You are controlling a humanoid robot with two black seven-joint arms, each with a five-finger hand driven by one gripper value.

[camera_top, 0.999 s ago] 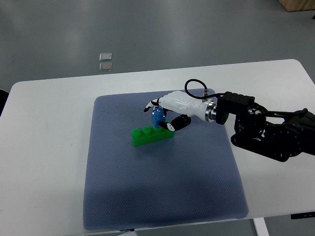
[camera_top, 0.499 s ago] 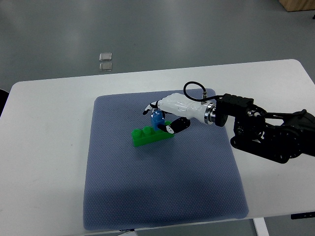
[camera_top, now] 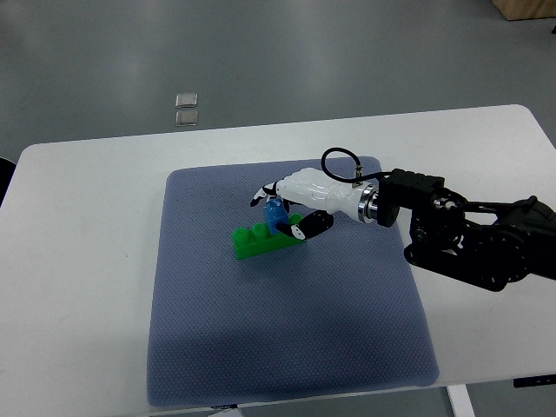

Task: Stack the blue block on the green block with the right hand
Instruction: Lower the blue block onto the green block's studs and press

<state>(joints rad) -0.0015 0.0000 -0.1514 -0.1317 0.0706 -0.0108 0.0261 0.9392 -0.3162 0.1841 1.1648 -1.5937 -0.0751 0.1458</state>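
A long green block (camera_top: 263, 239) lies on the blue-grey mat (camera_top: 287, 347), a little left of its middle. A small blue block (camera_top: 276, 214) sits in my right hand (camera_top: 280, 211), held right above the green block's right half; whether the two touch I cannot tell. The white hand with black fingertips is shut on the blue block, its thumb (camera_top: 304, 228) low beside the green block's right end. The black right arm (camera_top: 469, 239) comes in from the right edge. The left arm is out of the picture.
The mat covers the middle of a white table (camera_top: 78, 261). Two small square tiles (camera_top: 186, 108) lie on the grey floor beyond the table's far edge. A brown box corner (camera_top: 526, 9) shows at the top right.
The right hand has crept slightly left and down with the blue block, bringing it closer onto the green block. The green block has not moved.
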